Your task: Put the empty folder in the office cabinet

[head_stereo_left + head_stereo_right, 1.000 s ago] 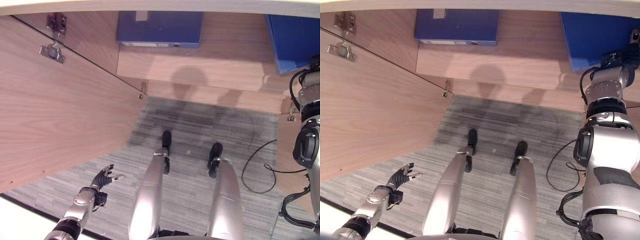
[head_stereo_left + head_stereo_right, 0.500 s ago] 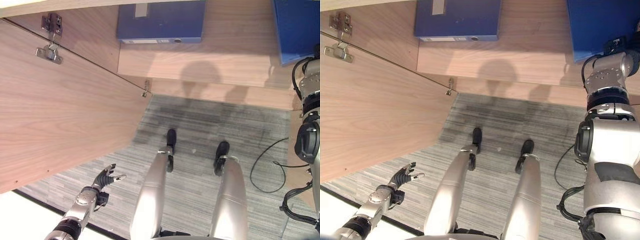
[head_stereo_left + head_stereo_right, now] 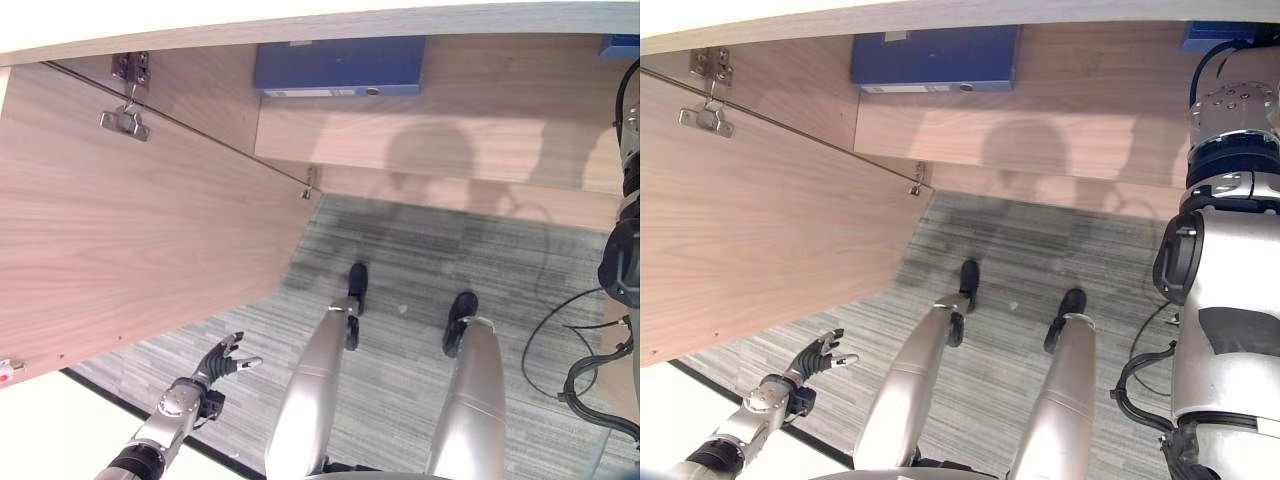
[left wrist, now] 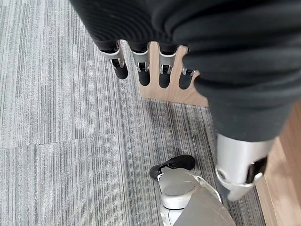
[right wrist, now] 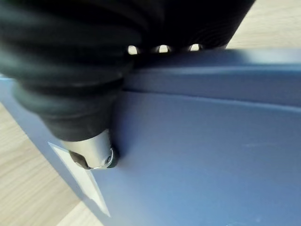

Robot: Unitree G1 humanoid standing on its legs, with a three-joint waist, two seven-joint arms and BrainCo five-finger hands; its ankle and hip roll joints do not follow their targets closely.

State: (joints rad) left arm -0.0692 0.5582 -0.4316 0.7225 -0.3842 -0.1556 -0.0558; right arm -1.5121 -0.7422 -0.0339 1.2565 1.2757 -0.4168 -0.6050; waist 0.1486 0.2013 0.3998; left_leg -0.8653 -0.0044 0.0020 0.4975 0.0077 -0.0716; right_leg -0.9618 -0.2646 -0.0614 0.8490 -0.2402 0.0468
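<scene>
Up at the right edge of the cabinet opening, the blue folder [image 5: 211, 141] sits clamped in the right robot hand [image 5: 94, 157]: the wrist view shows the thumb pressed on its broad face and the fingers curled over its top edge. In the head views just a blue corner of it [image 3: 1210, 37] peeks past the raised right arm, right at the top rim of the cabinet, so the folder lies directly against the palm and ahead of it, toward the shelf [image 3: 480, 120]. I cannot tell which way its long axis runs.

The coming move turns on that gap: the folder seems to need carrying inward onto the wooden shelf, and the right hand is plainly the nearer one.

A second blue folder [image 3: 340, 68] lies flat at the back of the shelf, well apart to the left, so it should not block the way. The cabinet door [image 3: 130, 230] swings wide open on the left. The left robot hand [image 3: 222, 362] hangs low over the grey carpet [image 4: 61, 117], fingers straight and apart, holding nothing.
</scene>
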